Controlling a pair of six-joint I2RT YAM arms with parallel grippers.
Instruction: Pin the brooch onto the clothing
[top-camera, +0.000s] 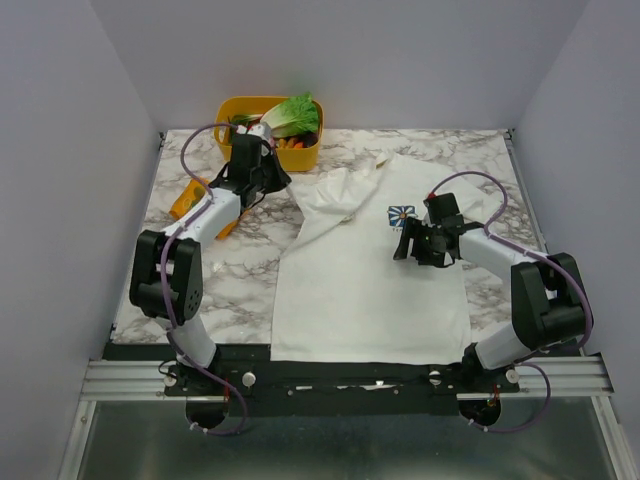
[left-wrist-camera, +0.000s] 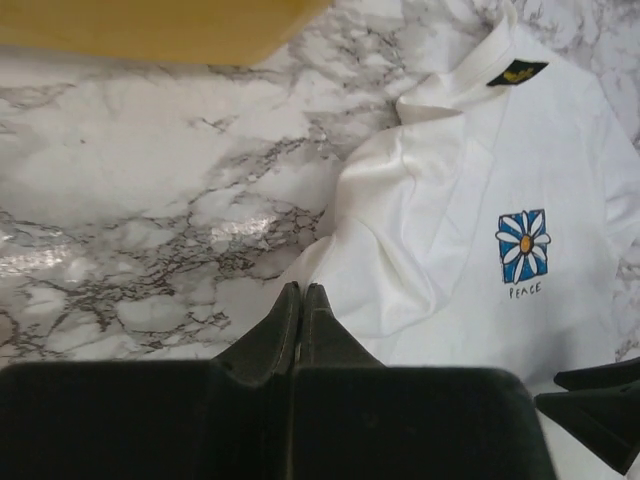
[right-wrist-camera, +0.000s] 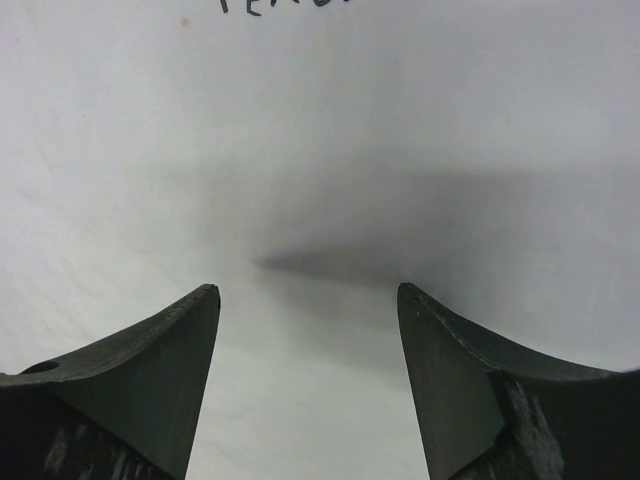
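The white T-shirt (top-camera: 370, 270) lies partly bunched up on the marble table, with its blue flower print (top-camera: 402, 215) on the chest. The left wrist view shows the shirt (left-wrist-camera: 480, 180), the print (left-wrist-camera: 523, 245) and a dark collar tag with yellow marking (left-wrist-camera: 517, 71). My left gripper (top-camera: 280, 176) is shut and holds up the shirt's left sleeve; in its own view (left-wrist-camera: 300, 290) the white cloth runs to the fingertips. My right gripper (top-camera: 407, 243) is open and empty, close over the shirt fabric (right-wrist-camera: 320, 150) just below the print. The brooch is not in view.
A yellow bin (top-camera: 240, 108) with lettuce and other vegetables stands at the back left, right behind my left gripper. An orange snack packet (top-camera: 188, 200) lies under the left arm. Grey walls close in the table on three sides.
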